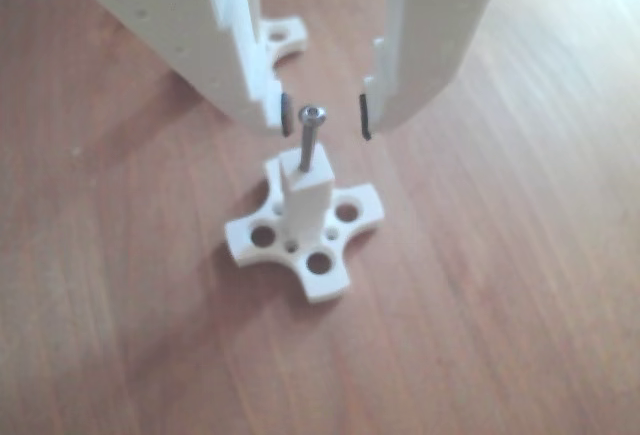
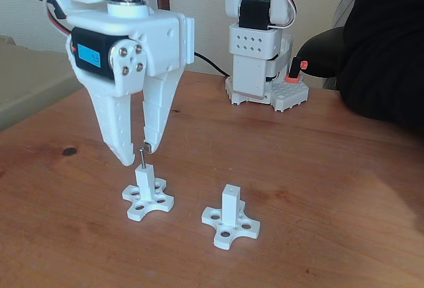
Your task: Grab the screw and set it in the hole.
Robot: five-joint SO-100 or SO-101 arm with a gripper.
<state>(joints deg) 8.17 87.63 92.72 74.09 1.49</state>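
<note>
white two-finger end effector [image 1: 324,120]: spread apart, empty, astride the screw head | thin silver metal screw [image 1: 309,142]: upright in the hole atop the white cross-based plastic post [image 1: 304,195] on the wooden tabletop [image 1: 500,305] | step: release; judged best to lift straight up, brushing nothing

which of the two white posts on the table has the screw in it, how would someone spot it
On the wooden table, look under the open white gripper. The post standing there on a cross-shaped base, the left one in the fixed view, has a thin silver screw sticking up from its top. The other post, to its right, has a bare top.
</note>
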